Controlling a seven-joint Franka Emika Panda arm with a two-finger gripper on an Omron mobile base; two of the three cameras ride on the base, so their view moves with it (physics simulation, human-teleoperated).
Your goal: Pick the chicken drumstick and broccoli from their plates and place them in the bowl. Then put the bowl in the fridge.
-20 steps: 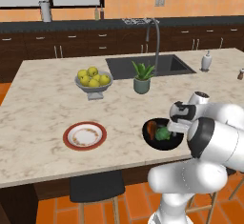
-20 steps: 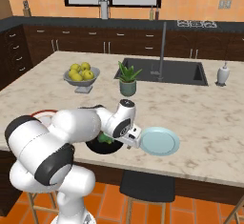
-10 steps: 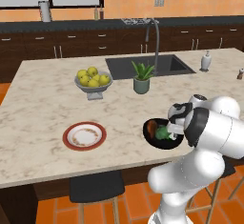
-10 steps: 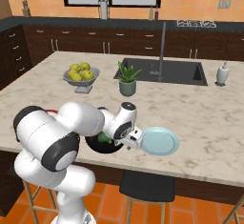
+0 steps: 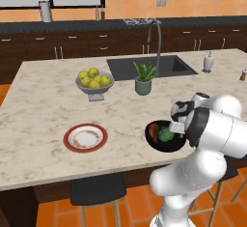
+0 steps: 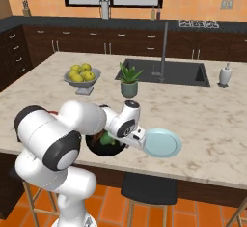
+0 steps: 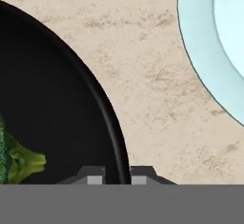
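The glossy black bowl [image 5: 165, 146] [image 6: 96, 148] [image 7: 57, 104] sits on the island counter near its front edge. Inside it lie the orange-brown chicken drumstick [image 5: 153, 131] and the green broccoli [image 5: 166, 134] [image 6: 107, 138] [image 7: 14, 161]. My gripper [image 5: 178, 124] [image 7: 118, 175] is at the bowl's right rim, one fingertip inside and one outside, shut on the rim. Left of the bowl stands the white plate with a red-brown rim [image 5: 85, 138], and right of it the pale blue-green plate [image 6: 162, 143] [image 7: 214, 51]; both are bare. The fridge is out of view.
Farther back on the marble counter [image 5: 43, 105] stand a grey footed bowl of yellow-green fruit [image 5: 94, 81] [image 6: 82, 75] and a potted plant [image 5: 144, 78] [image 6: 129, 81]. Behind them is the sink with a tall tap [image 5: 157, 35]. Stools [image 5: 96, 192] stand under the front edge.
My arm's upper links have swung slightly while the hand stays at the bowl's right rim. The bowl and both plates have not moved.
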